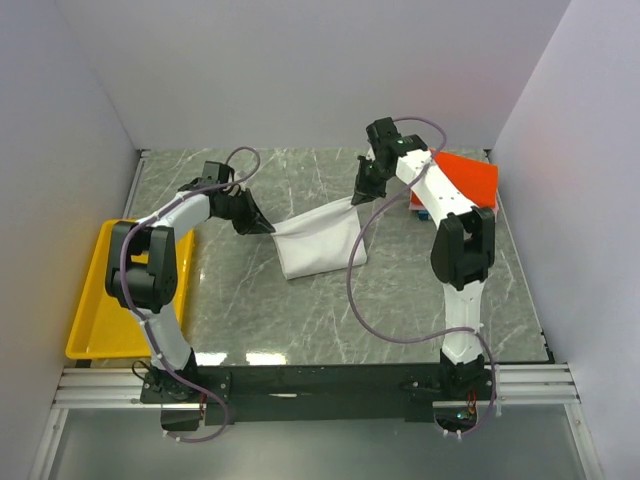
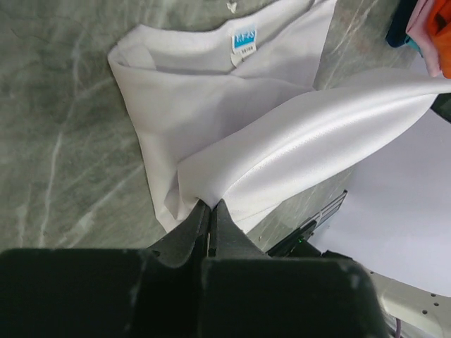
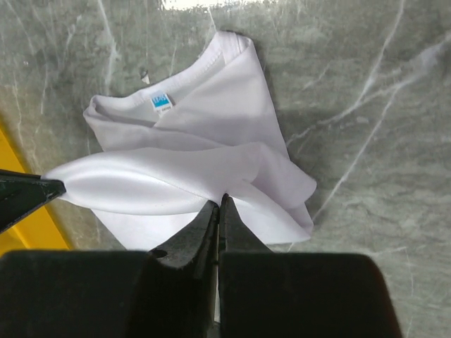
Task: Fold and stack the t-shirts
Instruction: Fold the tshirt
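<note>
The left arm (image 1: 180, 212) and right arm (image 1: 432, 190) were white tubes joined by chunky black joints. The left claw (image 1: 268, 229) and right claw (image 1: 357, 198) were matte black, their fingers (image 3: 203, 227) tapering to thin wedge tips. Behind the claws, a left cable (image 1: 244, 151) and right cable (image 1: 349, 285), both pale purple, ran in loose loops along the arms.

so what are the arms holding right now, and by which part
Both hold the white t-shirt: the left tool pinches one end of its raised edge, the right tool the other end, with the cloth stretched between them.
</note>
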